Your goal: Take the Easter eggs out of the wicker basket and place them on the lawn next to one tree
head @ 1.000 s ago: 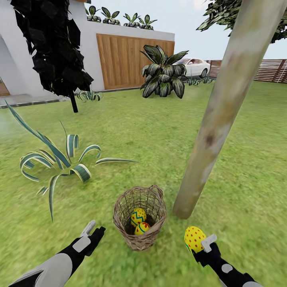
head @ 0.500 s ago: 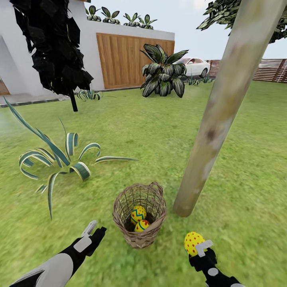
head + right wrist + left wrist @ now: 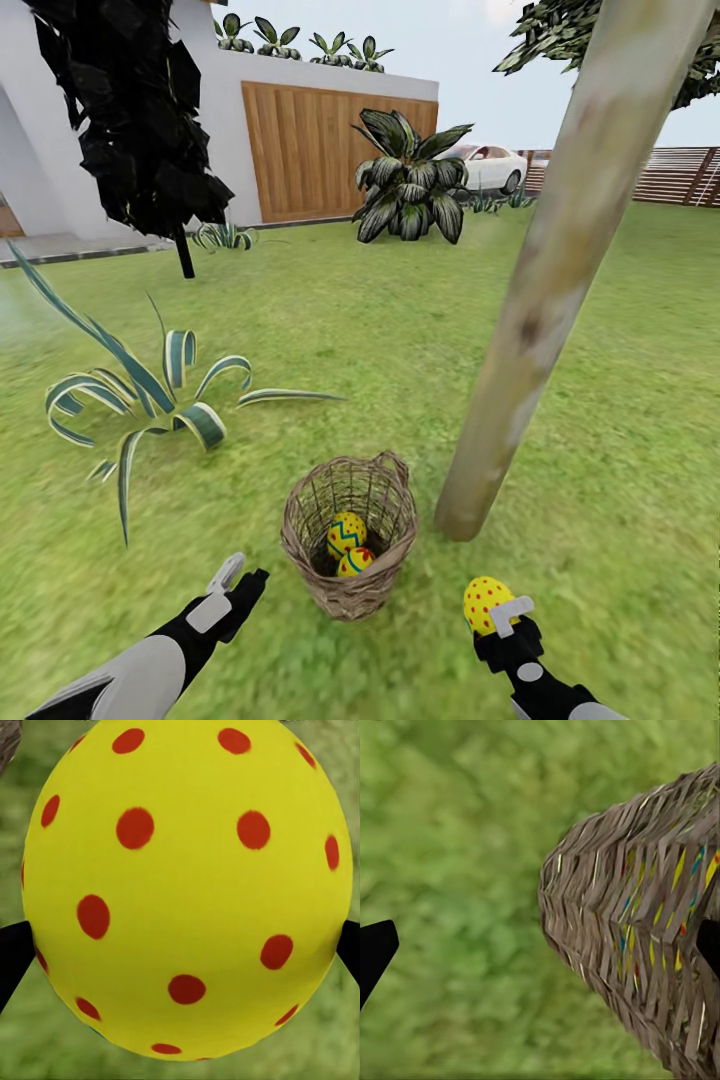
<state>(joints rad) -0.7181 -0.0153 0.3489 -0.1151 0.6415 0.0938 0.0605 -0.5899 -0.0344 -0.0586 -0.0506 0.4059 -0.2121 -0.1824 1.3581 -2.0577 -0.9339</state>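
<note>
Right hand [image 3: 497, 615]: closed round a dotted egg [image 3: 484, 603], near the tree [image 3: 520, 340].
Left hand [image 3: 238, 579]: spread wide, holding nothing, beside the basket [image 3: 349, 535].

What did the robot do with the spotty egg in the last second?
The right gripper, shut on the spotty egg, has drawn back a little toward the robot and lower over the lawn, near the tree. The left gripper stayed open beside the wicker basket, and two eggs stayed inside.
</note>
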